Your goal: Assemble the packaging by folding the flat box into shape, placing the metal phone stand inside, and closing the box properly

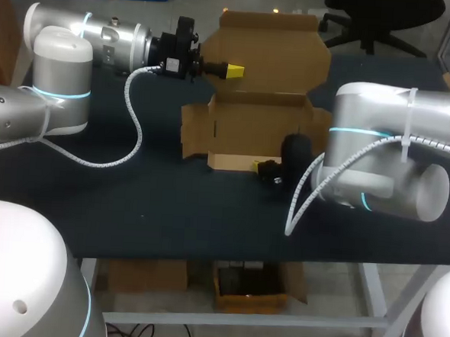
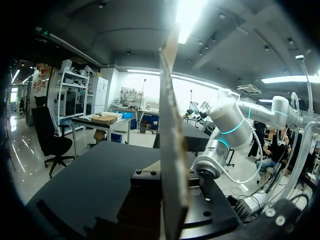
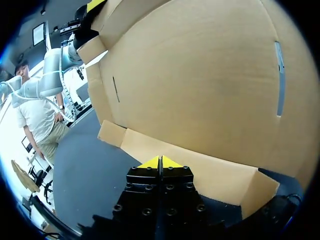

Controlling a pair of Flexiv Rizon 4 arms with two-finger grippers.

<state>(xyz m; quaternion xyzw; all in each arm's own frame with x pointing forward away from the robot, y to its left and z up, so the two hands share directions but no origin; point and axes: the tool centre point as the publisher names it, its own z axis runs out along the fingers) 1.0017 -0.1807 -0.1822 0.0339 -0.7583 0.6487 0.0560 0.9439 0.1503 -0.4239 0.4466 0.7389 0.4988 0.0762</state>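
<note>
Standing open, box (image 1: 255, 113) w/ lid (image 1: 267, 49) apparently pinched in left jaws.

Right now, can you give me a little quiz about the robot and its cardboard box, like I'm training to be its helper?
1. True or false: the lid lies flat on the table.
2. Which claw is pinching the lid? A) left claw B) right claw C) neither
3. Fill in: the right claw's yellow tips are ___ (apart / together).

Key: 1 false, it stands upright. 2 A. 3 together.
</note>
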